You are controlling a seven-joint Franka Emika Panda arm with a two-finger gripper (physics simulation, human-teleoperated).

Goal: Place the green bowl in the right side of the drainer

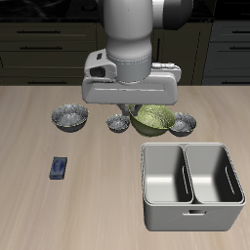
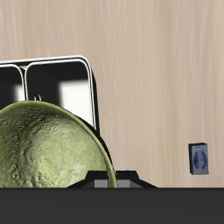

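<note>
The green bowl (image 1: 151, 119) hangs just under the robot's hand, above the table behind the drainer (image 1: 146, 182). In the wrist view the bowl's mottled green outside (image 2: 44, 149) fills the lower left of the frame close to the camera, tilted. My gripper (image 1: 137, 109) is mostly hidden by the arm, and its fingers (image 2: 105, 181) appear shut on the bowl's rim. The drainer's two compartments are empty. Its rim also shows in the wrist view (image 2: 89, 87), partly behind the bowl.
Three grey metallic bowls stand in a row behind the drainer: one far out (image 1: 69, 118), one beside the green bowl (image 1: 119, 123), one on its other side (image 1: 184, 123). A small blue object (image 1: 59, 168) (image 2: 199, 158) lies on the table nearer the front.
</note>
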